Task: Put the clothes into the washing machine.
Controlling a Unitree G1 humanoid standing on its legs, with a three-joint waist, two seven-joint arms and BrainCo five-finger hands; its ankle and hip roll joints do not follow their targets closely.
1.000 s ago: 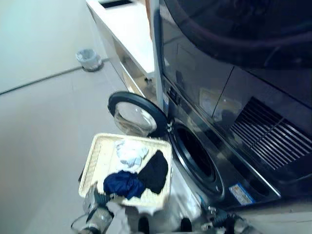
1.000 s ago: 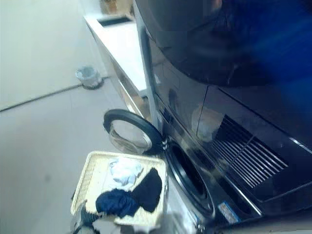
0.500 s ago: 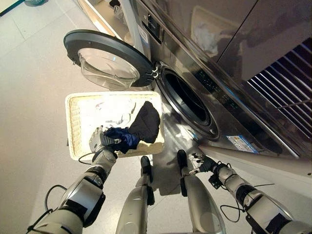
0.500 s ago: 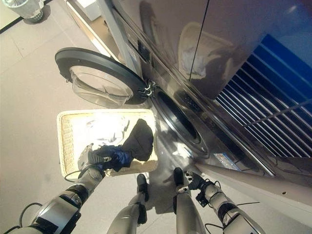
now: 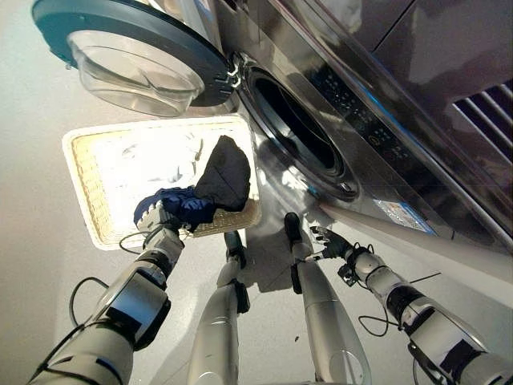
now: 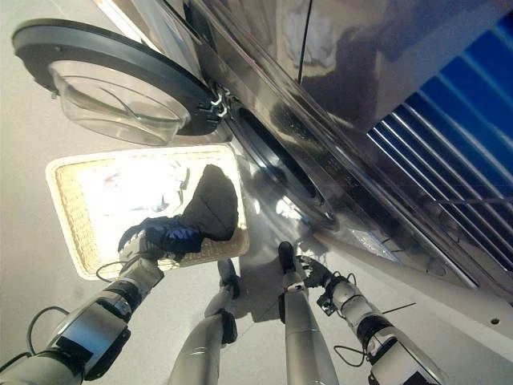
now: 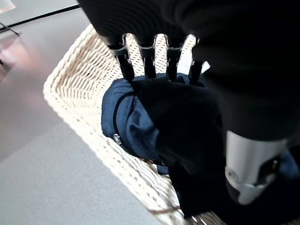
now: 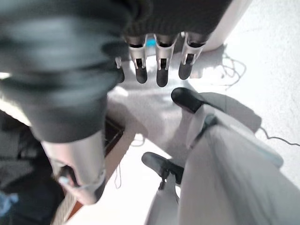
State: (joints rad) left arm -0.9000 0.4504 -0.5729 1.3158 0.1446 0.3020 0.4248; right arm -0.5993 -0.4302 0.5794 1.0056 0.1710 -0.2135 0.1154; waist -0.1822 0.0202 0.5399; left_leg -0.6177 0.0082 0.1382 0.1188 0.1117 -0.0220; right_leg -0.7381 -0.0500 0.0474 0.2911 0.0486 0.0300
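A cream wicker basket (image 5: 86, 210) lies on the floor before the washing machine and holds a white garment (image 5: 152, 156), a black garment (image 5: 226, 172) and a dark blue garment (image 5: 191, 210). My left hand (image 5: 157, 220) is at the basket's near edge, its fingers (image 7: 149, 56) open on the dark blue garment (image 7: 140, 126). The machine's round door (image 5: 128, 56) is swung wide open, and the dark drum opening (image 5: 292, 132) is just right of the basket. My right hand (image 5: 325, 238) hangs low over the floor below the machine's front, its fingers (image 8: 161, 65) relaxed and holding nothing.
The machine's dark front panel (image 5: 377, 128) runs along the right side. Its open door hangs just past the basket's far edge. Pale floor (image 5: 40, 265) lies to the left of the basket.
The camera has tilted down, so the whole picture has shifted. My left hand has come onto the dark blue garment and rests open on it. The right hand stays low and idle.
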